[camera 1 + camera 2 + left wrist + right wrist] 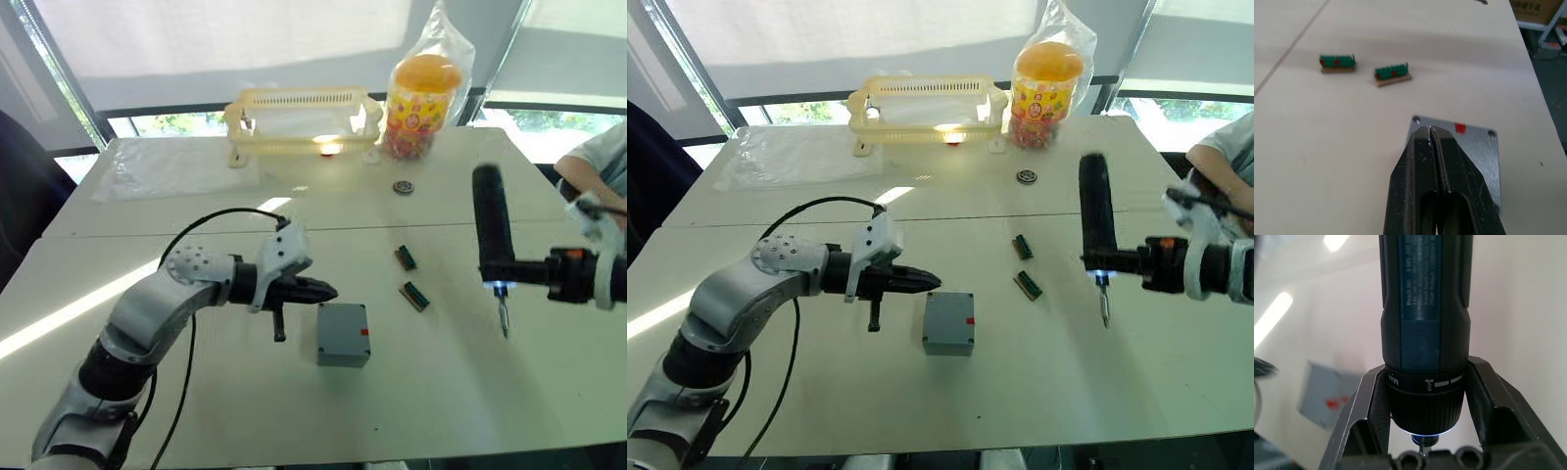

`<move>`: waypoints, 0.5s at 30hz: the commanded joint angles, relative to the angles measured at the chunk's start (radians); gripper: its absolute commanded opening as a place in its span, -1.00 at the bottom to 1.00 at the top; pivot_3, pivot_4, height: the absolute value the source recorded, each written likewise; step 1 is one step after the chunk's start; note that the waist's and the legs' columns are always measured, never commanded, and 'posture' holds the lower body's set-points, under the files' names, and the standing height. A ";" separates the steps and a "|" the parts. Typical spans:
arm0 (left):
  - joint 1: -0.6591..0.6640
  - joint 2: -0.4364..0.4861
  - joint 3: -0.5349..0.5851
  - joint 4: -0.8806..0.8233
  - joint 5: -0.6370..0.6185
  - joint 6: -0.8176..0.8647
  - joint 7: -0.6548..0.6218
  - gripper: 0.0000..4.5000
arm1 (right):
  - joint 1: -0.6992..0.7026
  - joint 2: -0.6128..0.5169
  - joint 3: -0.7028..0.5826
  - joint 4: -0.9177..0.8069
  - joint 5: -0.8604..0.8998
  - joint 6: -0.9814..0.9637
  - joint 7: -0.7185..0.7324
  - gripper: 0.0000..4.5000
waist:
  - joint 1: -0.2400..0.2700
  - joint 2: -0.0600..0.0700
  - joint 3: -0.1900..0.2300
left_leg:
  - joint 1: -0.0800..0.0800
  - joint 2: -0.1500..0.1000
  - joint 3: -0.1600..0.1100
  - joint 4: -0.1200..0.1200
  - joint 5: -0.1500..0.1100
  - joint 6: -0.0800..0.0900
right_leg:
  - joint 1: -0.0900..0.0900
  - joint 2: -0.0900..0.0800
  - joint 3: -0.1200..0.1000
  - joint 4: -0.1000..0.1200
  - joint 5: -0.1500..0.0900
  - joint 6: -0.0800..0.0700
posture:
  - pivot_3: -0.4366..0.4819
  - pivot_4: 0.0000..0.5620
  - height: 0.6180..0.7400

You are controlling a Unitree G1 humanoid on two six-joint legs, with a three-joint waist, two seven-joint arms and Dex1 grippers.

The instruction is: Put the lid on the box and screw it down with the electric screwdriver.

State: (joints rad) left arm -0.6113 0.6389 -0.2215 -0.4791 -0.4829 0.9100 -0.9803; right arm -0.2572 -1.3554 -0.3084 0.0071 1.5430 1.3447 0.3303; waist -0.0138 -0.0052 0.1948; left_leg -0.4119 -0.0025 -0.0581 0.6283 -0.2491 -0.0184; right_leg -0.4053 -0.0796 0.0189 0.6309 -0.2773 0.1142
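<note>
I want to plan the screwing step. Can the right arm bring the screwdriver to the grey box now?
Probably yes. The right gripper holds the screwdriver upright, and the table between it and the box looks bare but for two small green parts.

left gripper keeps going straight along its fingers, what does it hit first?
Probably the box. The left gripper, fingers shut, points toward the robot's right just above the box's far top edge; the left wrist view shows the lid right beyond the tips. Height unclear, so it may skim over.

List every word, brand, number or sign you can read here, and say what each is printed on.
"Bosch GO": on the electric screwdriver held in the right pincer.
"Max" and a drill-bit sign: on its collar.
Smaller lines beside the brand: too small to read.
Print on the yellow-lidded jar: too blurred to read.
The box: a red mark, no text.
</note>
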 commanded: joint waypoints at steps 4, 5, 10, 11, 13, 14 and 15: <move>0.117 0.150 -0.036 -0.130 0.013 -0.061 -0.059 -1.00 | -0.102 0.049 0.159 0.118 -0.258 0.042 0.146 -0.23 | -0.006 0.004 0.002 | 0.001 0.000 0.004 0.003 0.000 -0.001 | 0.000 0.000 0.004 0.001 0.000 0.000 | -0.05 -0.47 1.00; 0.129 0.157 -0.051 -0.128 0.029 -0.075 -0.051 -1.00 | -0.132 0.066 0.189 0.140 -0.300 0.042 0.160 -0.23 | -0.005 0.004 0.002 | 0.002 0.000 0.005 0.003 0.001 -0.002 | 0.000 0.000 0.005 0.000 0.000 0.000 | -0.05 -0.47 1.00; 0.160 0.149 -0.087 -0.083 0.074 -0.107 -0.015 -1.00 | -0.245 0.122 0.314 0.217 -0.495 0.030 0.272 -0.23 | 0.003 0.004 0.002 | 0.001 0.000 0.005 0.005 0.005 -0.008 | 0.001 0.000 0.005 0.000 0.002 -0.007 | -0.05 -0.47 1.00; 0.167 0.144 -0.087 -0.073 0.082 -0.121 -0.011 -1.00 | -0.263 0.131 0.336 0.231 -0.525 0.029 0.299 -0.23 | 0.003 0.004 0.002 | 0.001 -0.001 0.005 0.006 0.005 -0.008 | 0.001 -0.001 0.006 0.000 0.003 -0.006 | -0.05 -0.47 1.00; 0.175 0.123 -0.082 -0.054 0.095 -0.147 0.011 -1.00 | -0.298 0.147 0.380 0.265 -0.586 0.032 0.349 -0.23 | 0.001 0.004 0.003 | 0.001 -0.001 0.005 0.006 0.005 -0.008 | 0.002 -0.001 0.006 0.000 0.003 -0.005 | -0.05 -0.47 1.00; 0.182 0.104 -0.075 -0.043 0.107 -0.171 0.031 -1.00 | -0.313 0.155 0.400 0.281 -0.621 0.024 0.370 -0.23 | 0.001 0.004 0.003 | 0.001 -0.001 0.005 0.006 0.005 -0.008 | 0.002 -0.001 0.006 0.000 0.005 -0.002 | -0.05 -0.47 1.00; 0.185 0.091 -0.072 -0.036 0.115 -0.187 0.045 -1.00 | -0.324 0.161 0.414 0.294 -0.650 0.017 0.389 -0.23 | 0.001 0.004 0.003 | 0.001 -0.001 0.005 0.006 0.005 -0.008 | 0.002 -0.001 0.006 0.000 0.005 -0.002 | -0.05 -0.47 1.00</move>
State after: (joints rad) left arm -0.4308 0.7397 -0.3084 -0.5069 -0.3834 0.7636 -0.9562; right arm -0.5589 -1.1940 0.1049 0.2864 0.9407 1.3859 0.6863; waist -0.0123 -0.0015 0.1974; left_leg -0.4109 -0.0032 -0.0528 0.6343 -0.2442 -0.0269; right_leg -0.4037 -0.0805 0.0249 0.6304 -0.2720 0.1130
